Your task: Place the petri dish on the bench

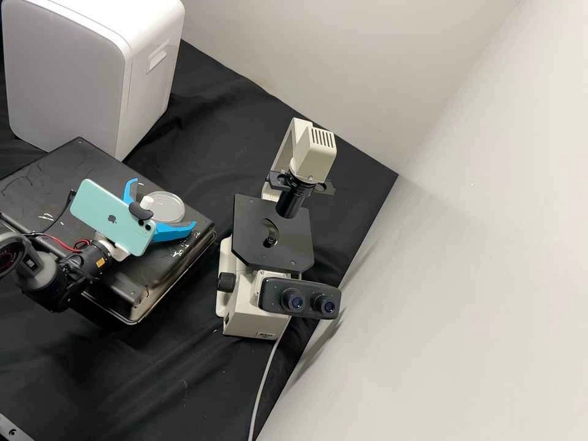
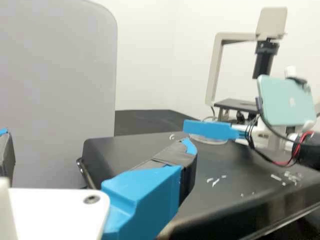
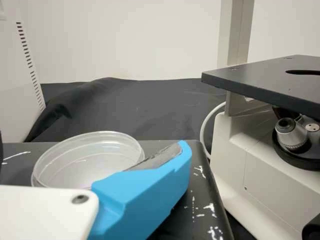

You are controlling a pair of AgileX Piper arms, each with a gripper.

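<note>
The clear round petri dish point(image 1: 164, 206) lies flat on top of a low black box point(image 1: 43, 177), near the box's corner closest to the microscope. My right gripper point(image 1: 162, 205) comes in from the left, a mint-green phone point(image 1: 113, 223) clamped on its wrist. It is open, one blue finger on each side of the dish. In the right wrist view the dish point(image 3: 87, 157) rests beside one blue finger point(image 3: 150, 185), with a gap on its other side. My left gripper point(image 2: 95, 140) hangs open and holds nothing at the box's left side, facing the dish point(image 2: 207, 139).
A beige microscope point(image 1: 275, 257) with a black stage stands right of the box, its cable trailing to the front. A large white appliance point(image 1: 86, 67) stands at the back left. Black cloth point(image 1: 184, 367) covers the bench in front. A pale wall closes the right side.
</note>
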